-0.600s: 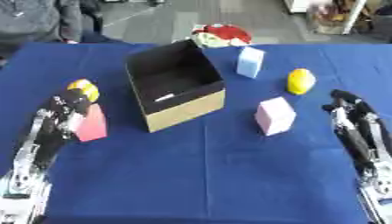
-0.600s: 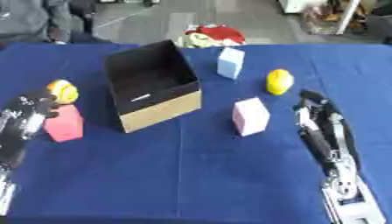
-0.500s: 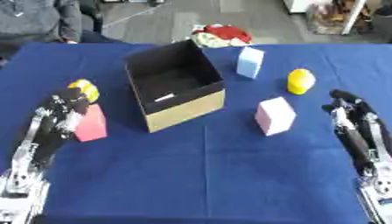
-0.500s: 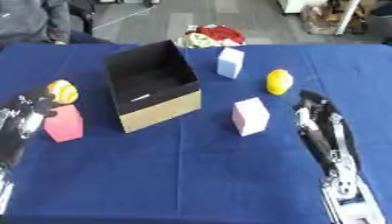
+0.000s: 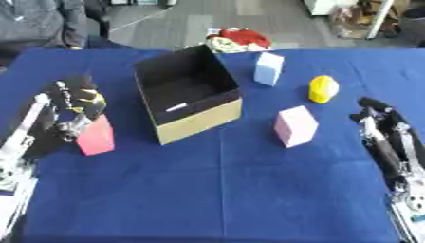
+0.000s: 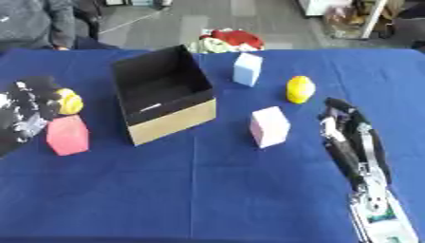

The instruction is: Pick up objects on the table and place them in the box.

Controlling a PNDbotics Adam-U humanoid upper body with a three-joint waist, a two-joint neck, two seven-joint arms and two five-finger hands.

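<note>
Left robot hand [image 5: 70,107] has crept closer over the pink block [image 5: 96,136] and yellow object [image 6: 69,101].
Its fingers curl, gripping nothing; right robot hand [image 6: 345,118] rests relaxed well away from the open box [image 5: 187,98].

I have moved my left hand [image 5: 70,107] up a little. It now covers more of the yellow ball [image 6: 69,101] and sits right by the top of the pink block [image 6: 67,135], left of the box [image 5: 189,99].
</note>
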